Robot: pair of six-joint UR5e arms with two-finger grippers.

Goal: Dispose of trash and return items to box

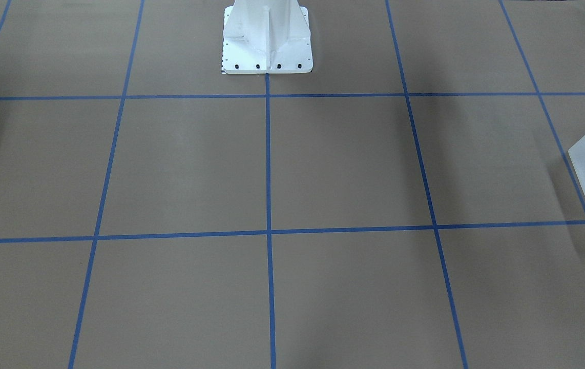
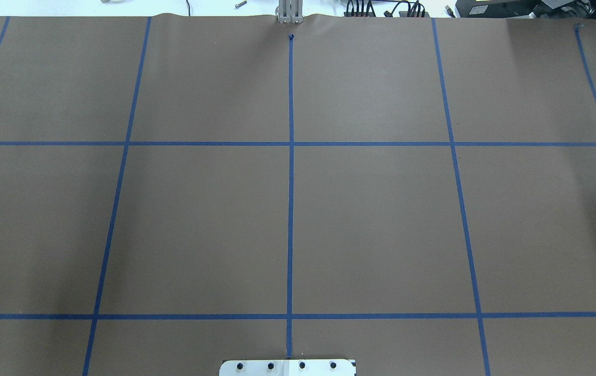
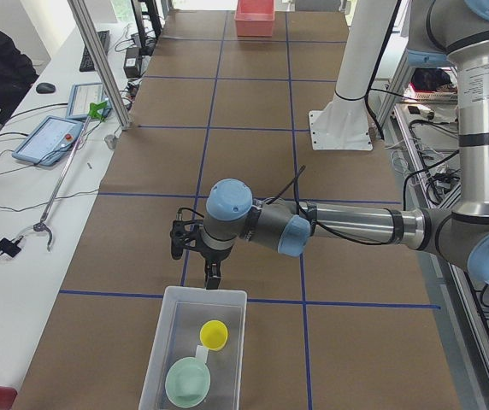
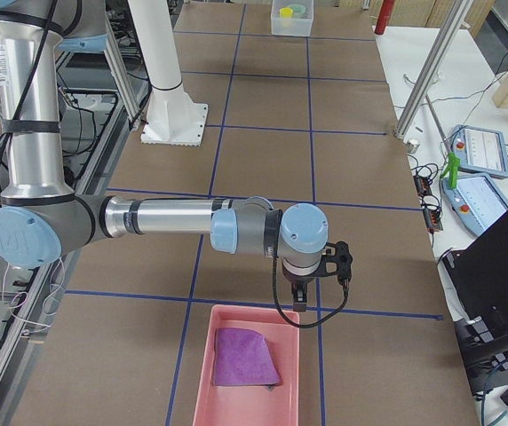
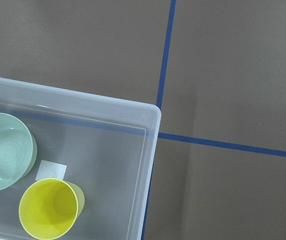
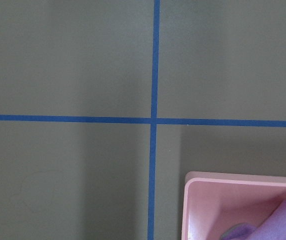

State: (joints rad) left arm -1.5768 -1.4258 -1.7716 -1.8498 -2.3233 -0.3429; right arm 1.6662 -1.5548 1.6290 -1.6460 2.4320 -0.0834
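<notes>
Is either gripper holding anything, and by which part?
Nothing seems held: cup and bowl sit in the box, purple cloth in the pink bin. Both grippers open.

No legible txt, nos. or brands in any view.

- Left arm (image 3: pixel 356 224), exterior left view: printed label (image 3: pixel 486 81) on the upright silver tube. Lines of print show, too small to read.
- Box (image 5: pixel 152 150), left wrist view: small white sticker (image 5: pixel 51 171) on the floor btwn bowl (image 5: pixel 3 150) and cup (image 5: pixel 50 207). No marks can be made out on it.
- Tablets (image 3: pixel 52 137) on the side bench: screens lit, content blurred, unreadable. Same in the exterior right view.
</notes>
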